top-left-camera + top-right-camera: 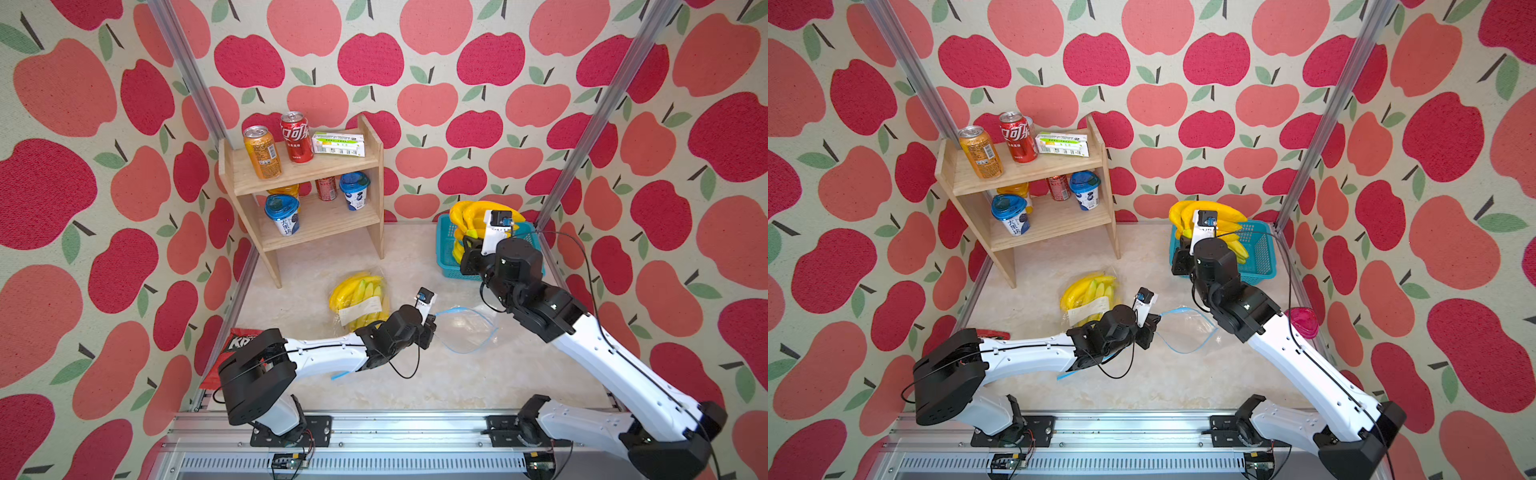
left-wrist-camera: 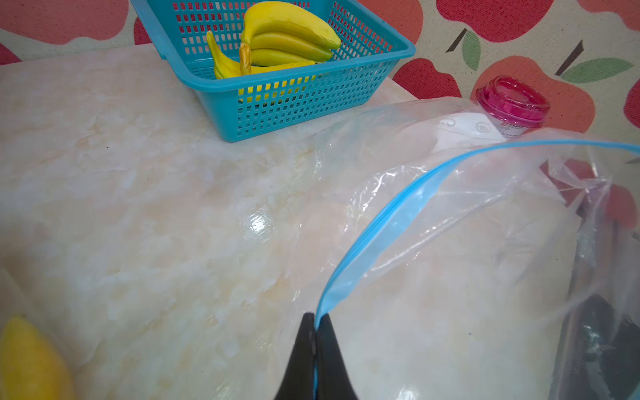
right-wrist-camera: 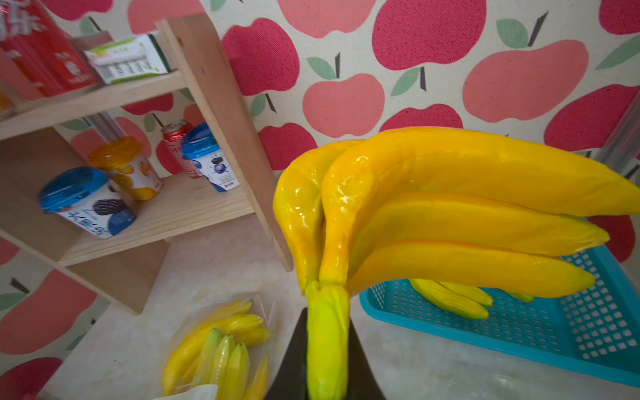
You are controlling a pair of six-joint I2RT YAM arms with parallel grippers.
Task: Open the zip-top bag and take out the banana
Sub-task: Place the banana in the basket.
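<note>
Right hand (image 3: 327,332) clamps the banana bunch (image 3: 450,207) by its stem over the basket (image 3: 588,322) edge, and left hand (image 2: 315,322) pinches the zip-top bag (image 2: 450,259) rim; an off-centre release could drop the bunch outside the basket.

Right pincer (image 3: 327,320): finger roots cut by frame edge in wrist view; in both top views mostly hidden under wrist camera (image 1: 496,224).
Bunch (image 1: 467,212): part behind same camera; stem end out of frame in wrist view.
Left pincer (image 2: 315,320): only tips in frame.
Basket (image 1: 448,262): near side behind right arm (image 1: 582,332).
Cup (image 1: 1304,322): half behind right arm; hazy through bag (image 2: 450,214) film.
Pack (image 1: 239,338), near left: mostly under left arm (image 1: 324,353), lettering cut short.
Bagged bananas (image 1: 359,291): near end hidden, label print too small.
Yellow blur (image 2: 27,360) at frame corner: cannot tell what.
</note>
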